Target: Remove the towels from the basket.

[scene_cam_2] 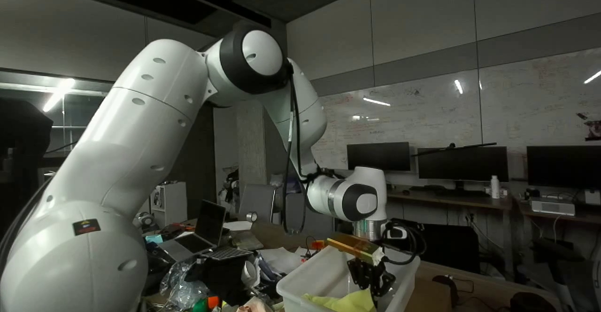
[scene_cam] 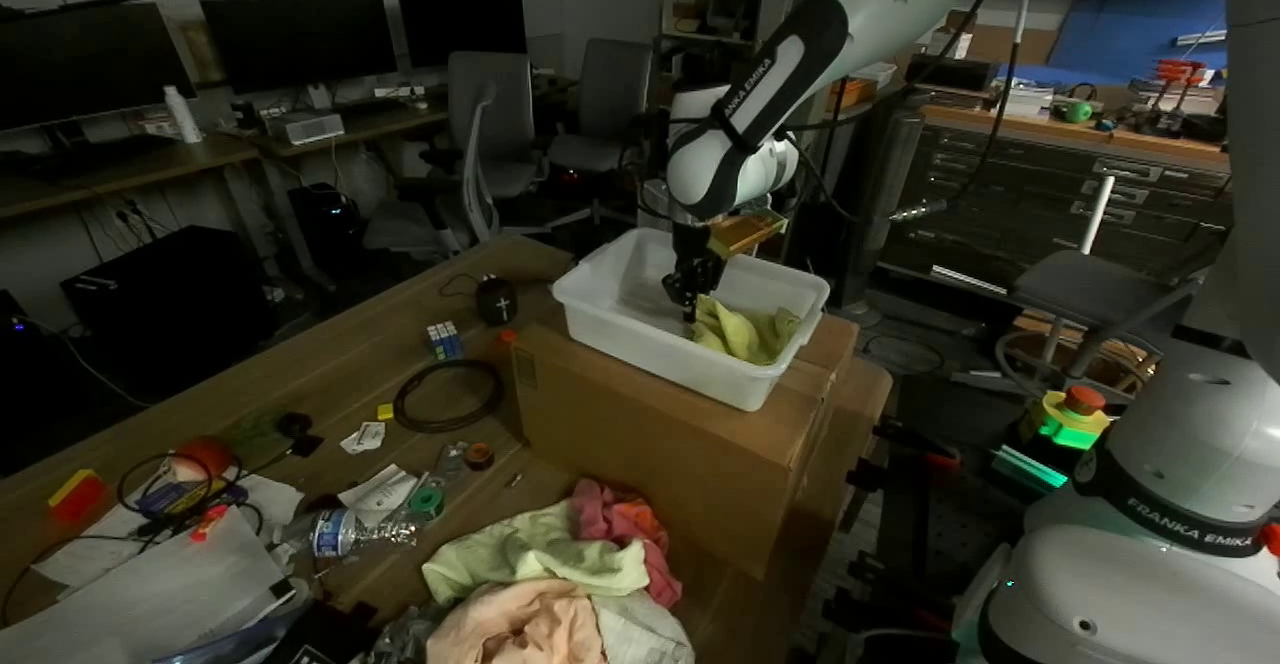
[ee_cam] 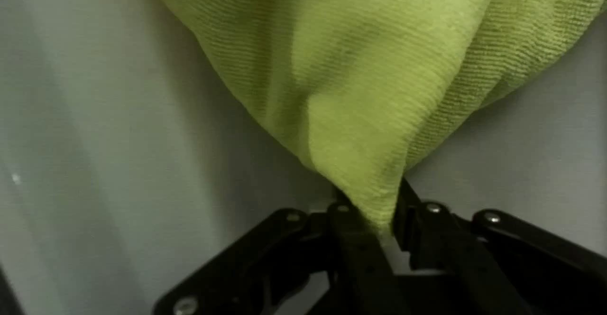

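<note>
A yellow-green towel lies bunched in a white plastic basket, near one end. The towel also shows in an exterior view and fills the top of the wrist view. My gripper reaches down inside the basket at the towel's edge. In the wrist view the gripper's fingers are closed on a pinched corner of the towel, while the rest of it spreads out beyond the fingertips. A pile of green, pink, peach and white towels lies on the table outside the basket.
The basket stands on a cardboard box on a wooden table. A black cable coil, a puzzle cube, a plastic bottle and papers lie around. A laptop stands amid clutter.
</note>
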Available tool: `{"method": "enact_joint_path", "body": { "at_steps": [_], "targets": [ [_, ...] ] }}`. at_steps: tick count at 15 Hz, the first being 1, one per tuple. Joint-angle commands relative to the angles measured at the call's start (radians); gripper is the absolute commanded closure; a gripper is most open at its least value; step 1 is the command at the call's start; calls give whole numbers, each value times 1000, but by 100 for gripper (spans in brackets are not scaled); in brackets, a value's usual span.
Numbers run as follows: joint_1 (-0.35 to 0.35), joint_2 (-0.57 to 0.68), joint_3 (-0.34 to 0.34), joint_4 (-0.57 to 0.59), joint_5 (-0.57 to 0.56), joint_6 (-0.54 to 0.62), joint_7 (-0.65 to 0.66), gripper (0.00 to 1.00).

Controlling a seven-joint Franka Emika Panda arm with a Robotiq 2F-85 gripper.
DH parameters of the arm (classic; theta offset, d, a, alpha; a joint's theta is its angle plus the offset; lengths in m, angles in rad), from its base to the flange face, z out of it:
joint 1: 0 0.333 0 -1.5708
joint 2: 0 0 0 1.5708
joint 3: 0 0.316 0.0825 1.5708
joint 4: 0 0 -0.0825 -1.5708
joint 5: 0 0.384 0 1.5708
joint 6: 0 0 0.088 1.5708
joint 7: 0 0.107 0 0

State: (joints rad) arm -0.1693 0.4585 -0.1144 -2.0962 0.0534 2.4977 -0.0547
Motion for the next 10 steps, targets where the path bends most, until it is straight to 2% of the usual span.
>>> {"method": "enact_joint_path", "body": {
  "at_steps": [1,6,10],
  "targets": [
    [-6,-67,-2,-34,2,-7,1,100],
    [-18,-194,10,-106,60,30,-3,98],
    [5,-339,2,-174,116,88,63,98]
  ]
}}
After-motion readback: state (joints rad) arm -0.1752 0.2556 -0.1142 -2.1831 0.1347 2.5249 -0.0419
